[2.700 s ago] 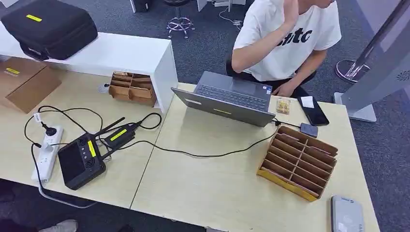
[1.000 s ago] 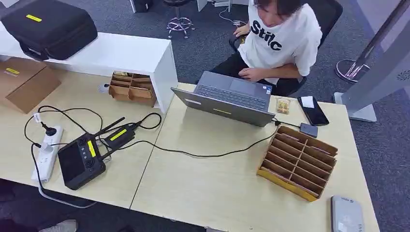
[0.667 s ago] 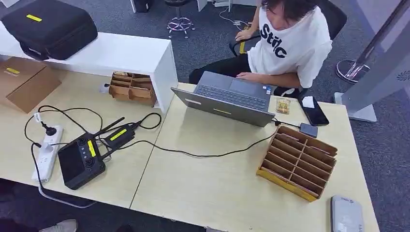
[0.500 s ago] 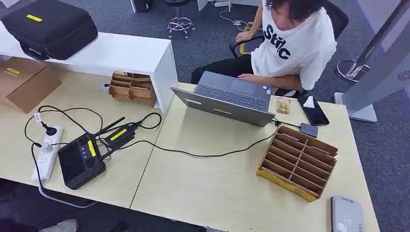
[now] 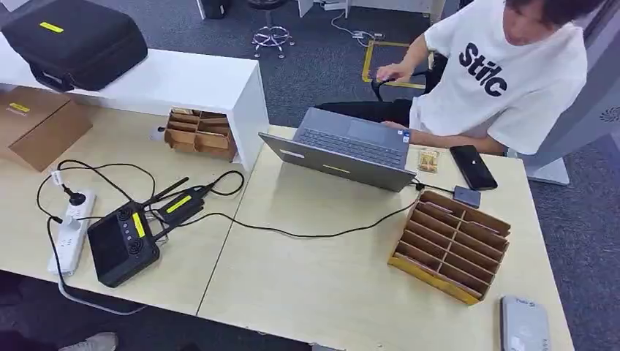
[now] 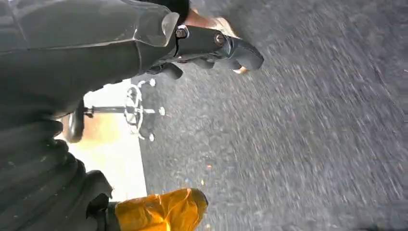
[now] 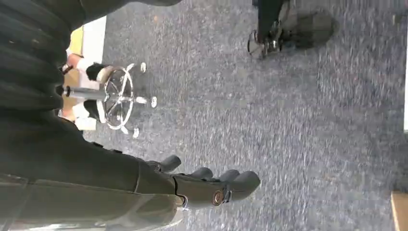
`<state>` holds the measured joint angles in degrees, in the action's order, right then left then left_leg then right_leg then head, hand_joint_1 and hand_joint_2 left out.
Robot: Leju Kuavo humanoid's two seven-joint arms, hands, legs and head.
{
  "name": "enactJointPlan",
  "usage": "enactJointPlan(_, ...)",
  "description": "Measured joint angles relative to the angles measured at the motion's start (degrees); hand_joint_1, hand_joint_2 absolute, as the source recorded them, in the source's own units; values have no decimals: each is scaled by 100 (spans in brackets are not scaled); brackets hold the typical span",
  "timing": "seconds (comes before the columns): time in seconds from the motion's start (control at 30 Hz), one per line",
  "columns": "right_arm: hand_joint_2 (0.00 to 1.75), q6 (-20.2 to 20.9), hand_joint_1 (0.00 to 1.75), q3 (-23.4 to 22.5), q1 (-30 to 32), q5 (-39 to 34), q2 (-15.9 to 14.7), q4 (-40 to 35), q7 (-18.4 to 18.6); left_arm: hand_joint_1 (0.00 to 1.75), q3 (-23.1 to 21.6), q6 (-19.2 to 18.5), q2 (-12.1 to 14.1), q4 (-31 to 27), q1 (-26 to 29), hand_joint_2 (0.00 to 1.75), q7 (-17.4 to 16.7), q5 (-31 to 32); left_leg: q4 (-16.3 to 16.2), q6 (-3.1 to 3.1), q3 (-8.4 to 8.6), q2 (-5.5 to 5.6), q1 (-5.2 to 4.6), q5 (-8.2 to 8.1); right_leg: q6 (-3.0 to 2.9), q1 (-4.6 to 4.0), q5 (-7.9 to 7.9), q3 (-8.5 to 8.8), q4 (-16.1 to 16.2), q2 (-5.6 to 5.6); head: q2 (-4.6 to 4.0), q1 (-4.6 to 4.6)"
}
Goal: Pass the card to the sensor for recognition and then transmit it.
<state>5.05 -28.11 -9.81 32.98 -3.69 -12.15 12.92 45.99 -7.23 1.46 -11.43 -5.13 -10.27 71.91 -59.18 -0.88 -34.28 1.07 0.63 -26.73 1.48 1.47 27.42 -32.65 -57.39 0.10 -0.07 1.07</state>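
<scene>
Now person point(image 5: 512, 80) leaned right of laptop point(image 5: 343, 150); left robot hand point(image 6: 211, 45), right robot hand point(image 7: 211, 185) seemingly empty, fingers loosely apart.

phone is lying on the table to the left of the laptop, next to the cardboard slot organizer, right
Not quite. The head view shows the phone lying on the table to the right of the laptop, not the left. It does lie next to the cardboard slot organizer, just beyond its far end.
</scene>
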Motion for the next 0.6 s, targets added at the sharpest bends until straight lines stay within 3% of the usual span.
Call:
enactJointPlan(0.43, 175, 0, 0, -2, -9, 0, 7, -2, 0, 0, 0, -13, 11, 0, 2, 175, 9, 0, 0, 0, -1, -1, 0, 0, 0, 0, 0, 0, 0, 1, 0, 0)
enactJointPlan(0.53, 175, 326, 0, 0, -9, 169, 4, -2, 26, 0, -9, -168, 17, 0, -2, 175, 15, 72, 0, 0, 0, -1, 1, 0, 0, -1, 0, 0, 0, 1, 0, -2)
enactJointPlan(0.6, 175, 61, 0, 2, -7, 197, 7, -2, 74, 0, -37, 125, 9, 0, -4, 175, -83, 76, 0, 0, 1, -1, 1, 0, 0, -1, 0, -1, 0, 1, 0, -2)
